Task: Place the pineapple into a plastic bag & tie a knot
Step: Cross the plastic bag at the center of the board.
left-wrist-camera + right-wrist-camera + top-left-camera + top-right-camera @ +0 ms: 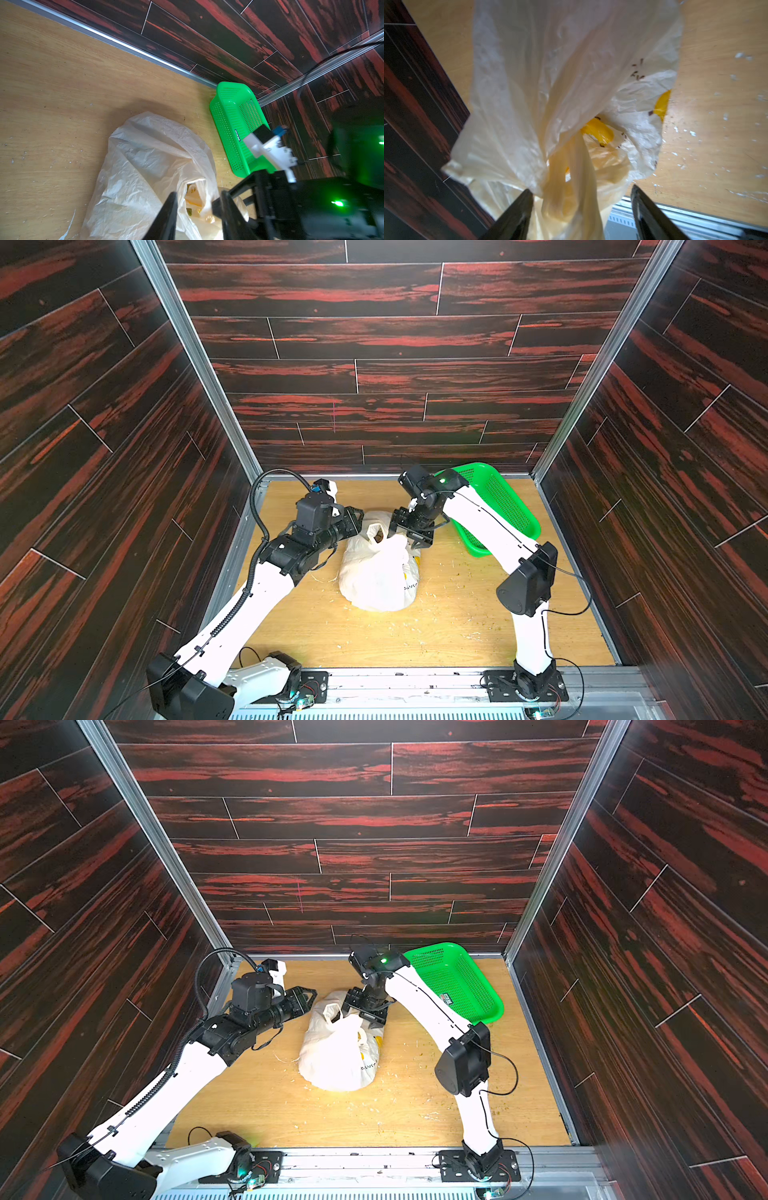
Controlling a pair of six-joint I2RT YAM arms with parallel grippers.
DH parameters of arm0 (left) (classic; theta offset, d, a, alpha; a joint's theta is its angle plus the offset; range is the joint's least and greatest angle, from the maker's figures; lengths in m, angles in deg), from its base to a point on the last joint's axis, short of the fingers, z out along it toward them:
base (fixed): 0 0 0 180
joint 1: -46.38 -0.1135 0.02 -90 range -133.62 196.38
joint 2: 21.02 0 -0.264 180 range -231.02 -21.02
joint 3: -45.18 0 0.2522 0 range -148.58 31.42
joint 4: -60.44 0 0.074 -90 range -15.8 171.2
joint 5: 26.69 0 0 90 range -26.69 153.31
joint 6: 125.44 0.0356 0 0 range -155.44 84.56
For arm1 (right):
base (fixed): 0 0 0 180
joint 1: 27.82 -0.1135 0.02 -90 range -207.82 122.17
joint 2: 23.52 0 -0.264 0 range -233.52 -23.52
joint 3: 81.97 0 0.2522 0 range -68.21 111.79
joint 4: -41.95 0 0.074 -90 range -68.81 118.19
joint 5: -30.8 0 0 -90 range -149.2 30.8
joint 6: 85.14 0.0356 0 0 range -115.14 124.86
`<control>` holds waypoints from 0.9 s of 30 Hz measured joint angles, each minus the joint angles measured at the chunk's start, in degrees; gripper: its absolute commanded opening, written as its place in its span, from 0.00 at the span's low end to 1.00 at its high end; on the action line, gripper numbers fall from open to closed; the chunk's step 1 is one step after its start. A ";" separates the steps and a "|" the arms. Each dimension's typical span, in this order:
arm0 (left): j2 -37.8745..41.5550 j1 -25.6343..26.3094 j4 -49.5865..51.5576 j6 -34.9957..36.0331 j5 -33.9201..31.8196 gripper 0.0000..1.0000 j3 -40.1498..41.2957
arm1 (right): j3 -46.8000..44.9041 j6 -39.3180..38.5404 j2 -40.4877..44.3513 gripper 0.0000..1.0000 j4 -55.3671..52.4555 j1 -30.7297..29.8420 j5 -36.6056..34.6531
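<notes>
The white plastic bag (374, 576) (336, 1056) with yellow prints stands bulging at mid-table. The pineapple is hidden inside it. One handle loop (369, 531) stands up at the bag's far end. My left gripper (358, 520) (311, 1000) is at that loop's left side. In the left wrist view it (198, 194) is open, with the loop's strap between its fingers. My right gripper (409, 531) (361, 1013) hangs over the bag's far right. It (581, 189) is open wide around a twisted handle strap (571, 166). Whether the bunched straps form a knot I cannot tell.
A green mesh basket (503, 497) (457, 977) (232, 116) lies tilted at the back right corner, under the right arm. Dark wood-look walls close in the back and both sides. White scraps and crumbs litter the wooden table (457, 626).
</notes>
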 measured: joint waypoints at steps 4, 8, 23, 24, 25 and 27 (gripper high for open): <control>0.00 0.00 0.81 0.07 -0.02 0.37 -0.02 | -3.45 0.66 1.03 0.68 4.28 0.02 1.92; 0.00 0.00 1.88 0.26 -0.04 0.37 -0.02 | -3.50 1.03 1.40 0.67 6.78 0.02 2.25; -1.90 0.00 2.49 0.33 0.63 0.37 -1.16 | -0.13 0.94 2.10 0.54 6.67 0.02 1.22; -1.95 0.00 2.49 0.37 0.66 0.37 -1.25 | -0.57 1.03 2.19 0.52 7.08 0.02 1.51; -2.01 0.00 2.45 0.42 0.85 0.37 -1.36 | -1.36 1.07 2.32 0.51 7.65 0.02 1.92; -2.14 0.00 2.03 0.37 1.57 0.36 -1.40 | -3.32 1.22 2.75 0.46 9.07 0.02 2.78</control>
